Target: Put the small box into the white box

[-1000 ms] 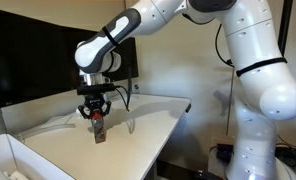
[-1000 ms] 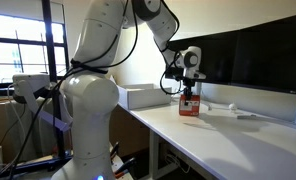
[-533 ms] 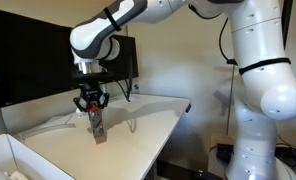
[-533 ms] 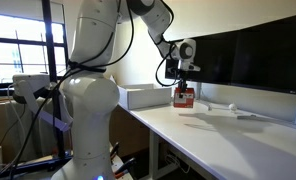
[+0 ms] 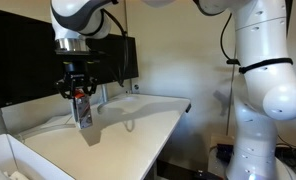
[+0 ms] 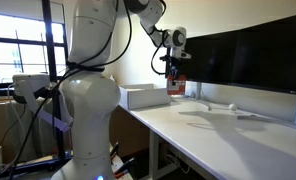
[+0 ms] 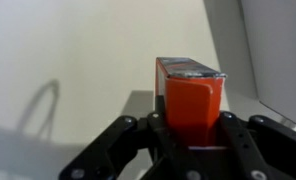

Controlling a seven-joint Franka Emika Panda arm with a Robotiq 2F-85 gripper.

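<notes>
Pinching the small box [image 7: 191,90] between its two fingers [image 7: 138,140], the gripper [image 7: 191,130] is closed on opposite flat sides of the carton. In an exterior view the small box [image 5: 85,110] hangs from its upper end, tilted a little and clear of the white surface [image 5: 138,125]. It looks like a light cardboard carton, stiff but easy to dent, and its glossy faces might slip, so a moderate squeeze on the flat sides seems right. The white box [image 5: 8,160] sits open-topped at the surface's end, apart from the carton. Its thin wall [image 6: 138,97] is probably the one thing to clear. Dark monitors [image 6: 248,60] stand behind.
</notes>
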